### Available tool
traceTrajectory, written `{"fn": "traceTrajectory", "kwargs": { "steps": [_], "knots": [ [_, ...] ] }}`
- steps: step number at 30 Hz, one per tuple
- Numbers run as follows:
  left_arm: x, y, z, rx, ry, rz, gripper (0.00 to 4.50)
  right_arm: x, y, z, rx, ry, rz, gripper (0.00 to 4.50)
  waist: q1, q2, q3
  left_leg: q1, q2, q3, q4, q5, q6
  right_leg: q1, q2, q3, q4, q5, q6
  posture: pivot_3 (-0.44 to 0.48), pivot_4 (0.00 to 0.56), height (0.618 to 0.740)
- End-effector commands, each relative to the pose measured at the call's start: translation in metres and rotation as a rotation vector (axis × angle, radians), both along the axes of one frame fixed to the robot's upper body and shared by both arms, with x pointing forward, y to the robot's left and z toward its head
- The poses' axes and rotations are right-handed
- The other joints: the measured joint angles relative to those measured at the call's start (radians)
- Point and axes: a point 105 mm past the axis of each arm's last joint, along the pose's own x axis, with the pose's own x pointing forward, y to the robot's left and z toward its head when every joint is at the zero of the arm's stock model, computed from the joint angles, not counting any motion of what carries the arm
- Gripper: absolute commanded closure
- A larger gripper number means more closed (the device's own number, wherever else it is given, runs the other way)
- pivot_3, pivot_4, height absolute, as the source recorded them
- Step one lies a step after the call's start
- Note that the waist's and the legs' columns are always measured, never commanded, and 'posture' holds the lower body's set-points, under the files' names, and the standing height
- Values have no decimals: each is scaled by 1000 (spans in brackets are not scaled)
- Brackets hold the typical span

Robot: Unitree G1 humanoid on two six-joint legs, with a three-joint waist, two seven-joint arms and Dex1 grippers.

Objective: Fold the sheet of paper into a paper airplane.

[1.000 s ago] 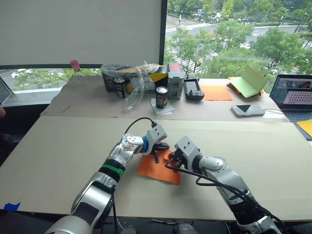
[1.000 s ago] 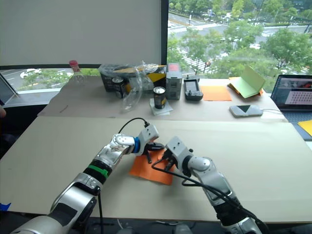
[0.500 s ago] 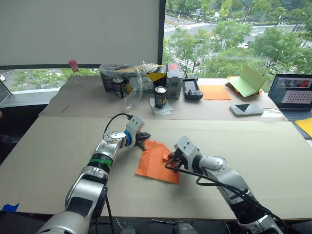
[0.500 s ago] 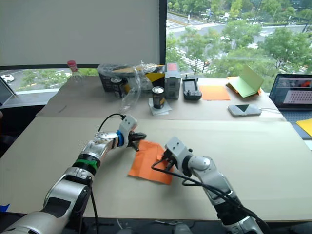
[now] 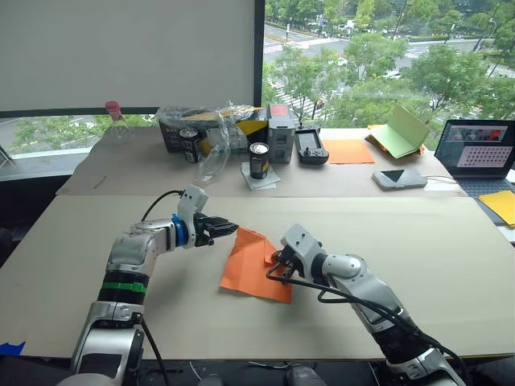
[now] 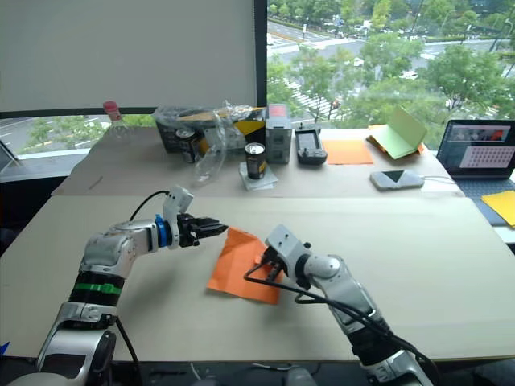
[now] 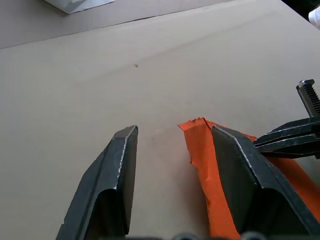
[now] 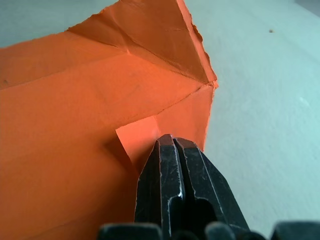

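Note:
The sheet of paper (image 5: 249, 267) lies flat on the near table, bright orange, with a corner folded over at its far end (image 8: 150, 40). My left gripper (image 5: 226, 229) hovers just left of that far corner, open; the corner tip (image 7: 196, 131) lies on the table beside one finger (image 7: 235, 165), and nothing is held. My right gripper (image 5: 273, 263) is shut, its fingertips (image 8: 172, 150) pressed down on the sheet's right edge next to a small turned-up flap (image 8: 136, 139).
The back table holds two dark cans (image 5: 257, 160), a box with clear plastic wrap (image 5: 211, 129), a black remote (image 5: 310, 148), a pale orange sheet (image 5: 348, 151), a green booklet (image 5: 400, 133), a phone (image 5: 398, 177) and a laptop (image 5: 476, 149). A yellow sheet (image 5: 503, 205) lies at the right edge.
My left gripper has pulled back leftward off the sheet and opened, leaving the far corner folded over. The right gripper has stayed pressed on the sheet's right edge.

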Motion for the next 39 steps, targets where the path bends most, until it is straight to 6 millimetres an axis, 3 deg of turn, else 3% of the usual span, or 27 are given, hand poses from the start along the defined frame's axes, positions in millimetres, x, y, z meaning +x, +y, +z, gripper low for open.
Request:
{"fn": "traceTrajectory", "kwargs": {
  "steps": [1,7,17,20,28,33,39],
  "knots": [
    [1,-6,9,-37,-20,28,1339,-9,4,-24,-33,89,26,4500,0,0,0,0,0,0,0,0,0,0,0,0,0,0,0,0,150,732],
    [-2,-10,-1,-29,22,45,1339,-9,1,-25,-37,86,20,4500,-1,0,0,0,0,0,0,0,0,0,0,0,0,0,0,0,150,732],
    [-2,-20,-9,42,2,1,4461,-4,-1,-16,-6,47,-15,4500,0,0,0,0,0,0,0,0,0,0,0,0,0,0,0,0,150,732],
    [2,-23,-7,118,-74,-7,4461,1,-4,-7,16,17,-42,4500,1,0,0,0,0,0,0,0,0,0,0,0,0,0,0,0,150,732],
    [13,-33,23,147,-299,-57,4461,14,-11,25,92,-66,-100,4500,13,-1,1,-6,-1,0,0,0,0,-4,-1,0,-1,3,-5,0,150,732],
    [11,-39,30,194,-392,-131,4461,12,-11,23,99,-47,-102,4500,20,-1,1,-15,-2,1,0,0,0,-15,-1,1,0,4,-7,0,150,732],
    [0,-52,18,227,-409,-208,4461,5,-8,21,137,-23,-108,4500,23,-1,1,-16,-2,1,0,0,0,-17,-1,1,0,5,-8,0,150,732]
  ]
}}
